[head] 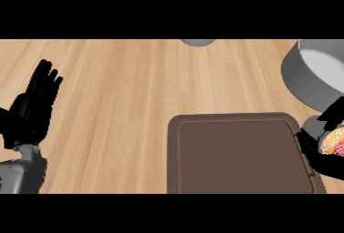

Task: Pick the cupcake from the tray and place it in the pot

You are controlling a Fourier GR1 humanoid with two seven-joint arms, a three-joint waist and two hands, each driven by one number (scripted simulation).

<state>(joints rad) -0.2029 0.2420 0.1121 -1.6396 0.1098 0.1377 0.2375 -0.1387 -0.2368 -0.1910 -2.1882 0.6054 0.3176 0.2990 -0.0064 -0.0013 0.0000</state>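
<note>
Right hand (314, 152) curled round cupcake (335, 144) at 4 o'clock, just past the right rim of the tray (235, 159). Pot (316, 68) at 2. Grey object (197, 42) cut off at 12. Left hand (33, 107) at 9, fingers straight, up. Wood counter (121, 82). Cupcake mostly hidden; axis can't tell.

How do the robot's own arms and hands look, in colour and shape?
The left hand is black, with long slender fingers. The right hand is black too. Only the left forearm shows: it is grey and boxy.
</note>
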